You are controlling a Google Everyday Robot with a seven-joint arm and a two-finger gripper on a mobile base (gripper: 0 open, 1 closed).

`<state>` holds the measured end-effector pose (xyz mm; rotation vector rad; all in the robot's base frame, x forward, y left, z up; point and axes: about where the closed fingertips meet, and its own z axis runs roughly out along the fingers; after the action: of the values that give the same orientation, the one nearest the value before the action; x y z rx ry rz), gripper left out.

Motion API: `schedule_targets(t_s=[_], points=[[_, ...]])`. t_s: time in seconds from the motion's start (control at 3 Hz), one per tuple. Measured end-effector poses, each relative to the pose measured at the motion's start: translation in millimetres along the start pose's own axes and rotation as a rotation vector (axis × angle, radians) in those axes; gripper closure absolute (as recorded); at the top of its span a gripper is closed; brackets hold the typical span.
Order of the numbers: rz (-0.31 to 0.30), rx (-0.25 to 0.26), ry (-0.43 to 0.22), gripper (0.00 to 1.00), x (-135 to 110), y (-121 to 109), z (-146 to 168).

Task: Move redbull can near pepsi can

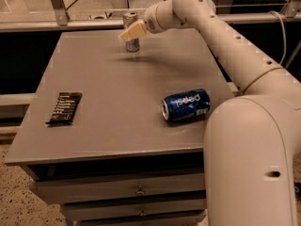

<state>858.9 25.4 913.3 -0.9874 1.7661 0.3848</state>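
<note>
Claw (129, 33) at redbull (132, 45), far edge of desk (108, 98); it's open, holding nothing. Can should be gripped mid-body, kept upright, set beside lying pepsi (186, 105) w/o nudging it.

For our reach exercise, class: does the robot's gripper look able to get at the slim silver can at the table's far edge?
Probably yes. The gripper is right at the slim silver-grey metal can, overlapping its front, and nothing stands between them; the wide blue soda can lies well away.
</note>
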Motion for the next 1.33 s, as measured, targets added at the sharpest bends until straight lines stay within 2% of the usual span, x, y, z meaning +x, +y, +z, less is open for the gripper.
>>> schedule_targets(t_s=[0.33,0.67,1.0,1.33], points=[[0.029,-0.013,-0.021,0.00,-5.3,-8.5,6.4],[0.059,-0.068,-0.007,0.15,-9.0,-3.7,13.3],[0.070,-0.139,0.025,0.38,-10.5,9.0,12.2],[0.080,-0.185,0.055,0.62,-7.8,15.5,-0.4]])
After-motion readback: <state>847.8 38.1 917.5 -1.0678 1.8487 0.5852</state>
